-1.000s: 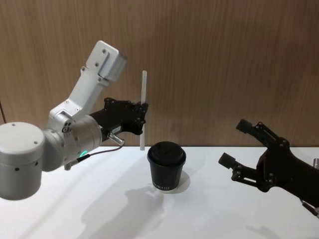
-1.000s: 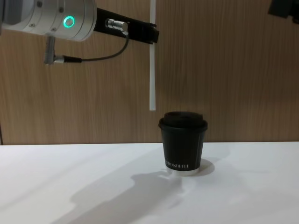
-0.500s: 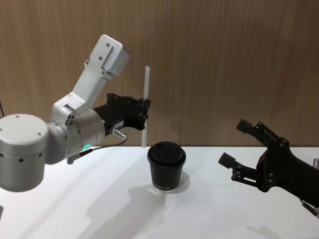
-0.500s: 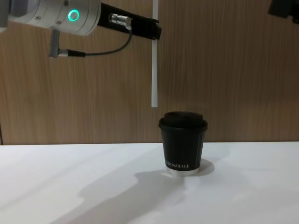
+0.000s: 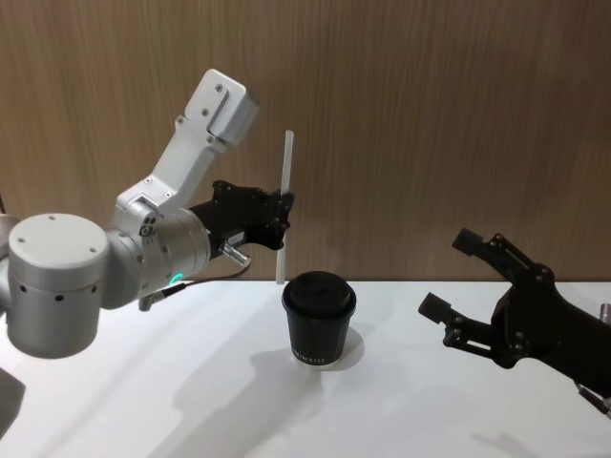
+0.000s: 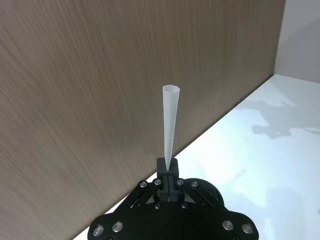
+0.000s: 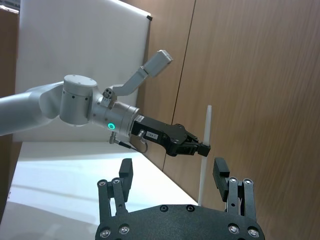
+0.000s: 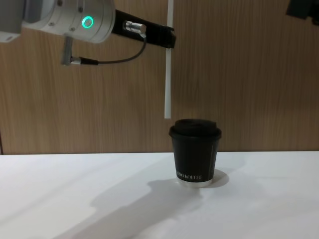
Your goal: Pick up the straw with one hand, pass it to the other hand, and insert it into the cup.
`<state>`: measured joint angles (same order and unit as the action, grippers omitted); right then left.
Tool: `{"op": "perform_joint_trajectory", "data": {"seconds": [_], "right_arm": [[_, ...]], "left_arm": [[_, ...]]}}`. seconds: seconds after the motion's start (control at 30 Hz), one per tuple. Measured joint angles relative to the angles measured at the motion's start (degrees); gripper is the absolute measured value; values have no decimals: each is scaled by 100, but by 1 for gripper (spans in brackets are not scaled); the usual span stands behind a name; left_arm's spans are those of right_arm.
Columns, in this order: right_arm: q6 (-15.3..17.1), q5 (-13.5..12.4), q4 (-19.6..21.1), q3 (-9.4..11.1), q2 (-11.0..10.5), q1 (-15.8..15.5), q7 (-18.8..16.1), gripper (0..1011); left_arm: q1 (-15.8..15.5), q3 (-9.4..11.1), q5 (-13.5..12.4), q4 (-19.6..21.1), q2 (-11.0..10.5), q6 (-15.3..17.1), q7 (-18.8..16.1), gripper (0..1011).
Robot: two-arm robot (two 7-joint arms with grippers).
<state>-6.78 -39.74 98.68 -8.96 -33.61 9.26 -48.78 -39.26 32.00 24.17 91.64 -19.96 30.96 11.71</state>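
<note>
Head view, left gripper point(image 5: 284, 221): I've got it raised left of centre, jaws pinching the straw point(image 5: 286, 172) near its middle.
Head view, straw: close to upright, and its lower end hangs just beside the left edge of the cup's lid. I see no contact.
Head view, cup point(image 5: 319, 320): it stands on the white table point(image 5: 143, 382), lid on.
Head view, right gripper point(image 5: 447, 274): low on the right, well apart from the cup, fingers spread and holding nothing.
Chest view, straw: it hangs vertical against the wooden wall point(image 8: 249, 74). Its tip is about level with the lid's top and just to the lid's left, with a gap between them.
Chest view, left wrist: the teal ring point(image 8: 87, 22) is lit, and the thin black cable point(image 8: 119, 59) loops beneath it.
Left wrist view, grip: jaws pressed together on the straw, which rises toward my camera.
Right wrist view, right gripper: my fingers are spread wide in the foreground.
Right wrist view, left gripper: beyond them, clamped on the upright straw.
</note>
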Motion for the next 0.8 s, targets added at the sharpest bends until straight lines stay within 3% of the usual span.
{"op": "perform_joint_trajectory", "data": {"seconds": [0.8], "right_arm": [[0,0,0,0,0,0,0,1001]], "left_arm": [[-196,82,-191,-441,281,-228,128,4]]}}
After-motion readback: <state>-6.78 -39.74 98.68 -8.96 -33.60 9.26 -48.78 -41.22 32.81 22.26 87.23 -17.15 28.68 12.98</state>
